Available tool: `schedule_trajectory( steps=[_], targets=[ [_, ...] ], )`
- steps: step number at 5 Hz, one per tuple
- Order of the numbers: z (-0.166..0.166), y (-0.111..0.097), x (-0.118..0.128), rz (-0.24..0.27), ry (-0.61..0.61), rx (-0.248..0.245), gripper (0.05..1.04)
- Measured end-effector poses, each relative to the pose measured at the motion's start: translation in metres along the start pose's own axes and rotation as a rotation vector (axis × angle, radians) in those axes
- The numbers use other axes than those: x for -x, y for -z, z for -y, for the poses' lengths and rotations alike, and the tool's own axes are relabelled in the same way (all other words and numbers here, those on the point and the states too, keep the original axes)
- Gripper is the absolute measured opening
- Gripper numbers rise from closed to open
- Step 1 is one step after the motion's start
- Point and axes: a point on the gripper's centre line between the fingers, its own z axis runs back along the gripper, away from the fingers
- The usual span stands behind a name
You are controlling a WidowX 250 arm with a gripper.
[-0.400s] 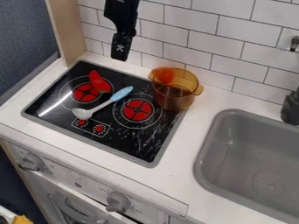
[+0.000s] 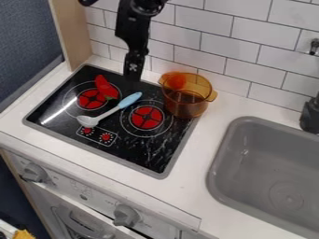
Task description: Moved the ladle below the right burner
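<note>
Hand (image 2: 132,77) lowered nearer ladle (image 2: 113,111) | arm (image 2: 132,25) cropped at top

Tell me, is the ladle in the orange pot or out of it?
Out: the ladle lies on the black cooktop between the left burner and the right burner, its blue handle apart from the pot.

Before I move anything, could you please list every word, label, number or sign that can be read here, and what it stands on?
No word, brand or number can be read.
Gripper: a white mark, too small to make out.
Front panel: faint marks, too small to read.
Black cooktop: printed rings and a box, no lettering I can make out.
</note>
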Motion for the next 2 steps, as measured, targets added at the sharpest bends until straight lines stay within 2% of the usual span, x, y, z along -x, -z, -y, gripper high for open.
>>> schedule_trajectory(
  steps=[1,2],
  targets=[
    [-0.002,0.020,-0.006,-0.047,-0.082,-0.090,1.000],
    [0.001,0.048,-0.001,-0.073,-0.070,-0.175,1.000]
  ],
)
